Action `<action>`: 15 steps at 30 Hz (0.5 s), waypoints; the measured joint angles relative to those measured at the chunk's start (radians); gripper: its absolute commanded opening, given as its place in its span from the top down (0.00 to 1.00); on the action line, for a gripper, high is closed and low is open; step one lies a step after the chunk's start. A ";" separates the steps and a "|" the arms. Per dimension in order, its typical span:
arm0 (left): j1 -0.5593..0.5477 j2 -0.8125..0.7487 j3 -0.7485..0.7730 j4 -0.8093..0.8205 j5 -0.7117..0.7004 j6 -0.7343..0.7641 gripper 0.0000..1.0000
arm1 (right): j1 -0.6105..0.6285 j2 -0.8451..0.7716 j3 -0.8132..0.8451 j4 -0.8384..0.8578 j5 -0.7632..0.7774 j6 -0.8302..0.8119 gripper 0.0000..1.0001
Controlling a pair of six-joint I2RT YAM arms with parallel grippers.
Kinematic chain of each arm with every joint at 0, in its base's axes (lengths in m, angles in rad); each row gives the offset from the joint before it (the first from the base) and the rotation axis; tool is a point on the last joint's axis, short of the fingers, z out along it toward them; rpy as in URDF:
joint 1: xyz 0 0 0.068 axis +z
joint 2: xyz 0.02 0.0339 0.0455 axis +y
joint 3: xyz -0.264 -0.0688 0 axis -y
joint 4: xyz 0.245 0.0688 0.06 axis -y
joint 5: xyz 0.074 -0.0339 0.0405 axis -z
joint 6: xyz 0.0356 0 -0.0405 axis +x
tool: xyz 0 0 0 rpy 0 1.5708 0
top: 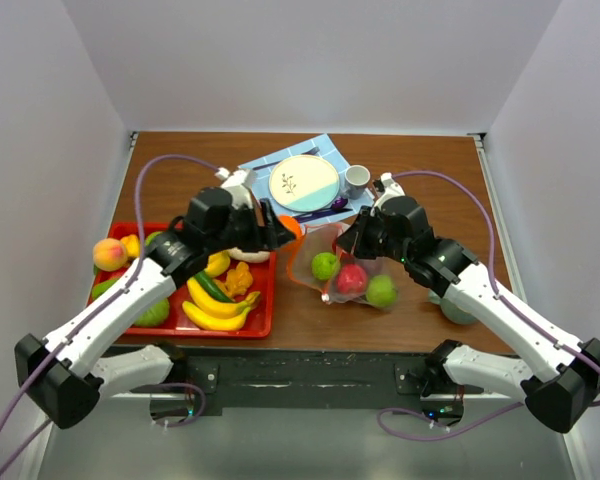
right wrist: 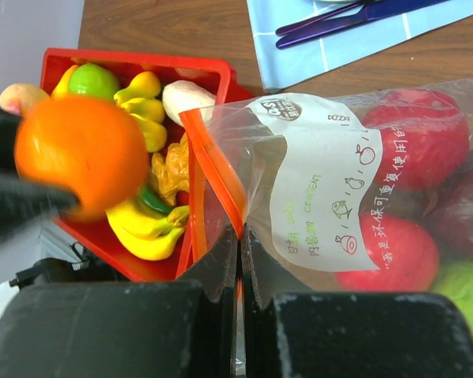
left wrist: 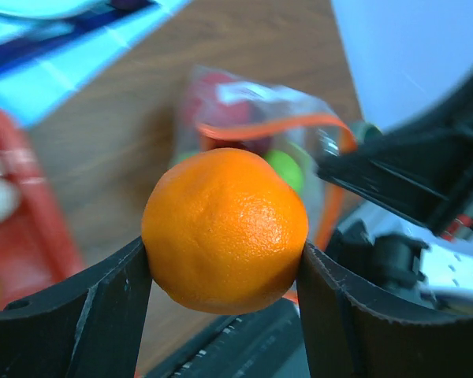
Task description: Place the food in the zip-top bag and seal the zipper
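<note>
Free brown wooden surface (top: pixel 430 155) shows at the upper right of the top view and in a strip below the crinkly clear plastic bag (top: pixel 355 285). The bag's mouth faces left. There the left end effector (left wrist: pixel 225 252), clamping a round glossy orange (left wrist: pixel 225 228), fills the gap beside the red plastic tray (top: pixel 264 300). The right end effector (right wrist: pixel 239 236) pinches the bag's rim, and its arm bars the right side. A blue napkin (top: pixel 265 165) with a white round plate (top: pixel 303 183) and a small white cup (top: pixel 356 180) crowds the top centre.

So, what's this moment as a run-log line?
left gripper: holding orange | right gripper: pinching zip-top bag mouth | zipper: open | inside: apples
</note>
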 measured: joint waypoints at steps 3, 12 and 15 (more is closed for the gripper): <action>-0.089 0.043 0.005 0.047 0.028 -0.024 0.92 | 0.003 0.000 0.007 -0.011 0.012 0.000 1.00; -0.191 0.266 0.071 0.150 0.058 -0.068 0.58 | 0.011 -0.027 0.042 -0.055 0.043 0.000 1.00; -0.204 0.339 0.140 0.159 0.053 -0.071 0.31 | 0.012 -0.052 0.052 -0.079 0.063 0.000 1.00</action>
